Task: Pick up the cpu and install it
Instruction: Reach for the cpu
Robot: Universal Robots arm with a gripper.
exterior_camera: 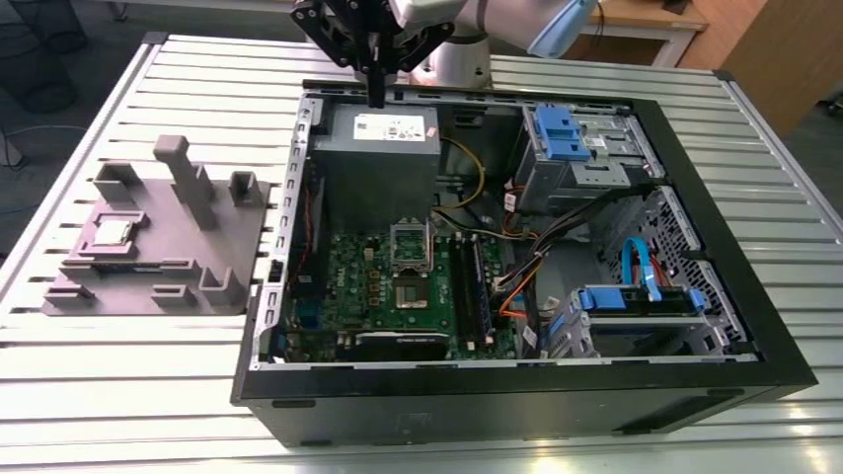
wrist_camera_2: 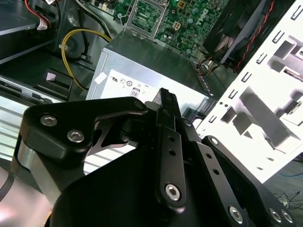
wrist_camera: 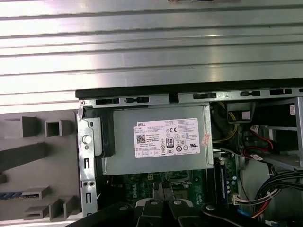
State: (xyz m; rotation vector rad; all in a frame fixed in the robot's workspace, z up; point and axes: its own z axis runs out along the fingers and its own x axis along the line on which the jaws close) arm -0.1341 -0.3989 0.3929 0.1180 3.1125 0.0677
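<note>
We see the arm poised upright over the far rim of the computer case [exterior_camera: 527,395]. Its gripper [exterior_camera: 378,97] points straight down above the grey power supply [exterior_camera: 375,163], fingers pressed together. The cpu [exterior_camera: 113,232] lies flat on the grey fixture [exterior_camera: 197,286] outside the case, off the wall at the exterior view's left, with upright blocks [exterior_camera: 185,178] between. Inside the case, the socket [exterior_camera: 411,245] sits mid-board, cables [exterior_camera: 527,247] crowding near. Slatted table [exterior_camera: 132,395] surrounds the case.
</note>
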